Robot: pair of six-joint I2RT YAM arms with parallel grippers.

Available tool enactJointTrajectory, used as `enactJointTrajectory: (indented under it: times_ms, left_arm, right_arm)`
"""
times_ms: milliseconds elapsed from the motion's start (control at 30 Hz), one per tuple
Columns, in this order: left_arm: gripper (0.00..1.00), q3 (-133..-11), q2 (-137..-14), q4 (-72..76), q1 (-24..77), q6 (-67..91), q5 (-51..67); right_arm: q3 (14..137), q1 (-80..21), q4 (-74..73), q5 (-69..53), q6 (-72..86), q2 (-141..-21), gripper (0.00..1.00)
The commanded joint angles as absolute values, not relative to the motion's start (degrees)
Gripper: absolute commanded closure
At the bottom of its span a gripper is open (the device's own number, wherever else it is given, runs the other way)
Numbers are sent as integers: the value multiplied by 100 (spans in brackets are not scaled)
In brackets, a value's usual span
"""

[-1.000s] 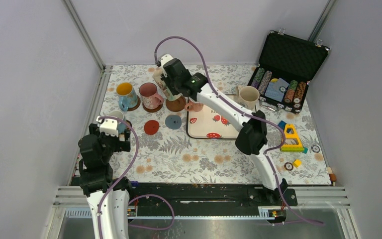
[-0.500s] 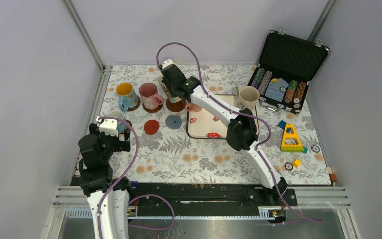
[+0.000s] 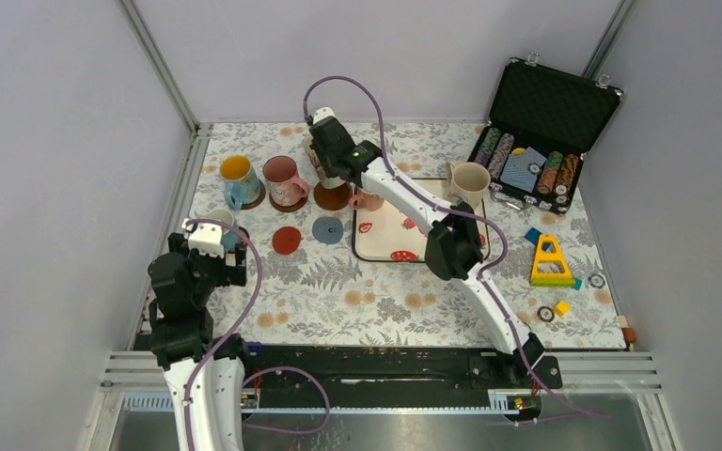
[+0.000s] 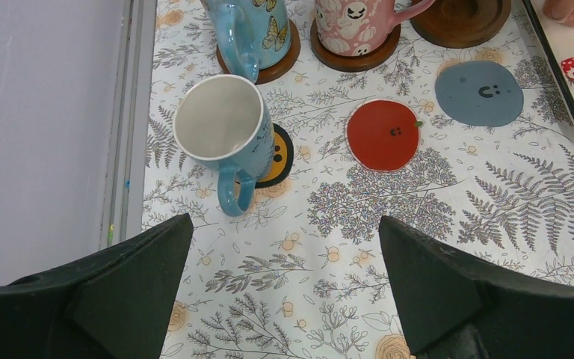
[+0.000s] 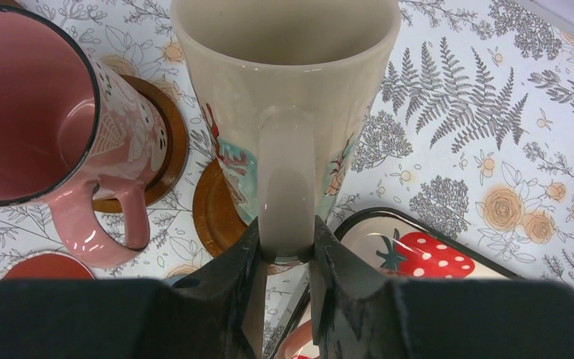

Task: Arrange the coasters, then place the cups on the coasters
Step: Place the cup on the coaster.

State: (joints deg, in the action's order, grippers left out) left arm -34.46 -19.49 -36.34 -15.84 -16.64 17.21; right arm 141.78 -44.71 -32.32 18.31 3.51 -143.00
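My right gripper (image 5: 285, 239) is shut on the handle of a cream cup (image 5: 284, 75). It holds the cup upright over a dark brown coaster (image 5: 213, 206); I cannot tell whether they touch. A pink cup (image 5: 37, 112) and a blue cup (image 3: 237, 174) with a yellow inside each stand on brown coasters to its left. My left gripper (image 4: 284, 219) hangs open and holds nothing, near a white-and-blue cup (image 4: 220, 127) on a black and orange coaster (image 4: 276, 153). The red coaster (image 4: 383, 134) and grey-blue coaster (image 4: 479, 93) lie bare.
A strawberry tray (image 3: 404, 246) holds a cup with a pink handle (image 3: 367, 199). Another cream cup (image 3: 471, 181) stands beside the open poker chip case (image 3: 541, 122). Toy blocks (image 3: 550, 258) lie at the right. Walls close in the left and back.
My right arm has swung its elbow leftward, and the wrist with the cream cup has shifted slightly right over the brown coaster. The left arm has not moved.
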Motion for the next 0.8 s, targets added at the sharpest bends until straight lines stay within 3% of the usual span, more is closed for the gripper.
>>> enactJointTrajectory:
  times_ms: [0, 500, 767]
  left_arm:
    - [1, -3498, -1986, -3390, -1617, -1687, 1755]
    - [1, -3487, -1927, -3390, -1617, -1696, 1783]
    - [1, -3476, -1912, -3392, -1614, -1696, 1787]
  right_arm:
    - [14730, -4465, -2520, 1881, 430, -14252, 100]
    - [14013, -4459, -2779, 1754, 434, -14008, 100]
    - [13416, -4464, -2932, 1334, 473, -13713, 72]
